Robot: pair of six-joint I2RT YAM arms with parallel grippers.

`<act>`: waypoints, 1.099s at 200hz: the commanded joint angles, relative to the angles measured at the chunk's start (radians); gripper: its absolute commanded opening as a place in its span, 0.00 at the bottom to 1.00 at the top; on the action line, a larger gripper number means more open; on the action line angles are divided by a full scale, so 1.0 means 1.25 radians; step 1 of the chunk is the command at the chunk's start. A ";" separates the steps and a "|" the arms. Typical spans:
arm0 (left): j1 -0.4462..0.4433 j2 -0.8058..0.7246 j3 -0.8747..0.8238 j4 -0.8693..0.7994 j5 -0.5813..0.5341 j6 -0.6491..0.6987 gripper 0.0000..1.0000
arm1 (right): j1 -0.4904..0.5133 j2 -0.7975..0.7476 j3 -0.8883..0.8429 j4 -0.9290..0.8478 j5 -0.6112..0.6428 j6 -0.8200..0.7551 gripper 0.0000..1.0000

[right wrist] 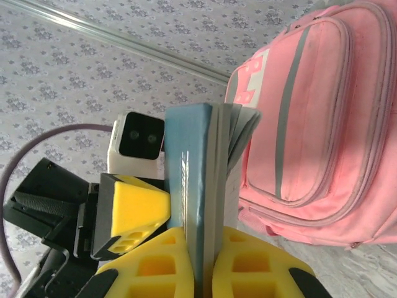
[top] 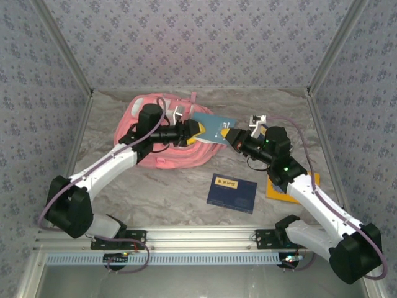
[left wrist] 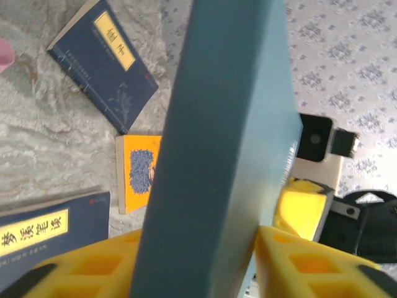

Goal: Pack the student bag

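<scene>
Closest to me, a navy book point(top: 231, 192) with a yellow title strip lies flat on the pale marbled worktop point(top: 173, 192). Just to its right, an orange book point(top: 274, 191) is partly covered by the right arm passing over it. From the left wrist I can make out a second navy book point(left wrist: 49, 226) lying beyond the orange one. Further in, the two arms meet over the middle of the worktop with a teal book point(top: 214, 127) lifted between them. The right claw point(top: 232, 135) is clamped tight on one end, its yellow fingers point(right wrist: 248, 264) pressed flat to both covers. The left claw point(top: 193, 130) has the opposite end, a yellow finger point(left wrist: 93, 267) on each side of the book, but it is still closing, not gripping yet. Beyond and to the left lies the student bag point(top: 127, 127), pink and on its side on the far left part of the worktop, with the left arm stretched across it. The bag's grey-trimmed front pockets point(right wrist: 310, 124) face the right claw, and the teal book hangs just beside its edge. Behind everything stand flower-patterned walls point(top: 205, 43).
</scene>
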 commanded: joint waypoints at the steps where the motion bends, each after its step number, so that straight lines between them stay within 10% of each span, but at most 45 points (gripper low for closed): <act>1: 0.000 -0.051 -0.008 0.071 0.016 -0.018 0.30 | 0.000 -0.002 -0.003 0.064 -0.029 0.013 0.05; 99: 0.000 -0.151 -0.031 0.067 -0.038 -0.052 0.07 | 0.004 -0.083 -0.028 -0.080 0.057 -0.067 0.99; 220: -0.077 -0.185 -0.037 0.061 -0.080 -0.061 0.01 | 0.033 0.101 -0.052 0.466 -0.069 0.114 0.96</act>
